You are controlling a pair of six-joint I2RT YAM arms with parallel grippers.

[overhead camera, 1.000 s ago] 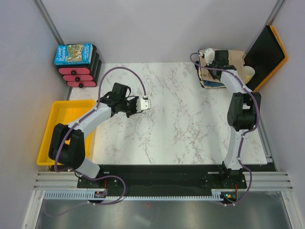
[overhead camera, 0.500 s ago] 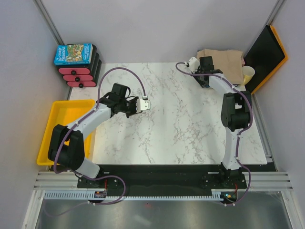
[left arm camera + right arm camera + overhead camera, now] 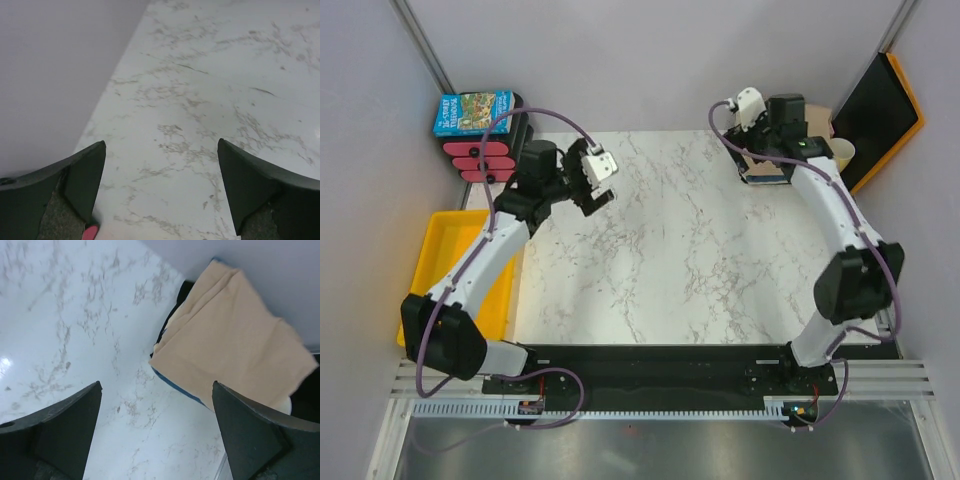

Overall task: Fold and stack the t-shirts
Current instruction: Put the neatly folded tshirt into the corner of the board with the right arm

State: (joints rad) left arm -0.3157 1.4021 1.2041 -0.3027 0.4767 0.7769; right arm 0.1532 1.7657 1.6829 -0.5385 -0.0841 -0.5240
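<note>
Marble-look table (image 3: 680,270) bears a corner stack of t-shirts (image 3: 227,340), tan on top, while left gripper (image 3: 160,190) and right gripper (image 3: 157,430) hang spread and empty, folding seemingly done.

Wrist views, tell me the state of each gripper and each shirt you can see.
Left gripper: open, empty.
Right gripper: open, empty.
Tan shirt: folded, topmost.
Blue shirt: under tan, edge showing.
Dark shirt: under tan, mostly hidden.
</note>
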